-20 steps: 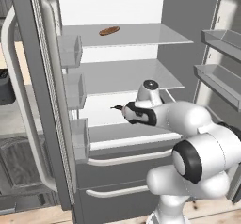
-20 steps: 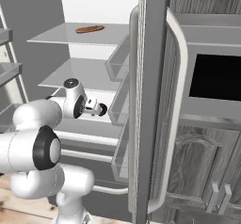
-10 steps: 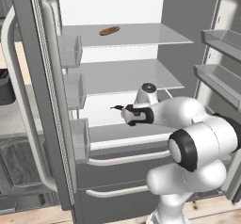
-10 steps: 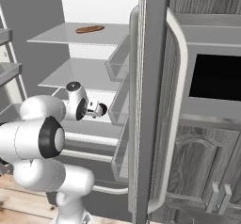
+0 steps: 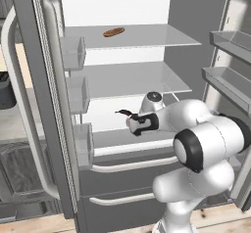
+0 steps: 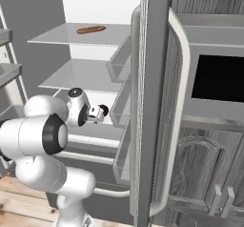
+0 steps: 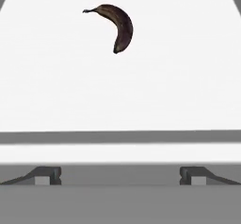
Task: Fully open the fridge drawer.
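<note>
Plainly, the gripper (image 5: 122, 113) hovers over the fridge drawer (image 5: 128, 178), in the lower part of the open fridge, under the two glass shelves (image 5: 132, 78). In the hand view its two fingertips (image 7: 47, 175) stand wide apart at the bottom edge with nothing between them; it holds nothing and touches nothing.

That camera looks into the fridge's white inside (image 7: 179, 77) above the closed drawer, where a dark, almost black banana (image 7: 120, 26) lies alone near the far wall, well away from the fingers. White floor lies open on every side of it. A grey strip crosses the view below the white floor, nearer the fingers.

From the left base view, the drawer's flat grey front carries a long curved pale handle (image 5: 133, 166), and its pale top edge runs just below the robot's wrist. A like grey drawer (image 5: 122, 212) with its own bar sits lowest. The hand points leftward over the white inside, apart from the handle, which lies lower and unheld.

A small brown item (image 5: 113, 32) rests on the top shelf. Clear door bins (image 5: 73, 52) line the left door, close beside the drawer's left end; more bins (image 5: 230, 38) hang on the right door. In the right base view the gripper (image 6: 103, 110) sits just left of that door's bins (image 6: 119, 97), with little room between them.
</note>
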Tool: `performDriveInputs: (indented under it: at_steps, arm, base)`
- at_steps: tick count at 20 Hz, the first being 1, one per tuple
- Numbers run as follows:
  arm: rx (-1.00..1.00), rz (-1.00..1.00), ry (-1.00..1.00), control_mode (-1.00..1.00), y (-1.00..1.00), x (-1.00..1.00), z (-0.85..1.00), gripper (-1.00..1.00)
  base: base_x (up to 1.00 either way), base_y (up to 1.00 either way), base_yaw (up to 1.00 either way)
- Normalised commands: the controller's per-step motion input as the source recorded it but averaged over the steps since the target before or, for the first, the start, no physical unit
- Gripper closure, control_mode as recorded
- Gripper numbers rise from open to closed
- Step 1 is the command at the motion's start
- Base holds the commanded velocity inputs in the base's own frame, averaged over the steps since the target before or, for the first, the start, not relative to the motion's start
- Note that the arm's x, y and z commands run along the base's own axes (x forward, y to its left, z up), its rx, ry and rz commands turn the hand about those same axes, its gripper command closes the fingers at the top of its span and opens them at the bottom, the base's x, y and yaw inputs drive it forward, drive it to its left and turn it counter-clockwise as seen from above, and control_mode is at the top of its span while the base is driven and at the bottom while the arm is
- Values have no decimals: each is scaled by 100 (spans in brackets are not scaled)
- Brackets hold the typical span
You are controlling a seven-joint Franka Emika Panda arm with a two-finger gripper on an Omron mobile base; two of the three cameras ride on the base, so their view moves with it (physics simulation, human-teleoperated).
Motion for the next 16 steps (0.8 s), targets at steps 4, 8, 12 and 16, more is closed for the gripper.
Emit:
performDriveInputs:
  at_steps: [4, 8, 12, 16]
  arm:
    - [0, 0, 0, -100, 0, 0, -21, -100]
    - [0, -6, -1, -100, 0, 0, 2, -100]
    - [0, -10, -9, -100, 0, 7, 44, -100]
    - [0, 0, 0, -100, 0, 21, 0, -100]
  base:
    - [0, 0, 0]
    - [0, 0, 0]
    - [0, 0, 0]
    - [0, 0, 0]
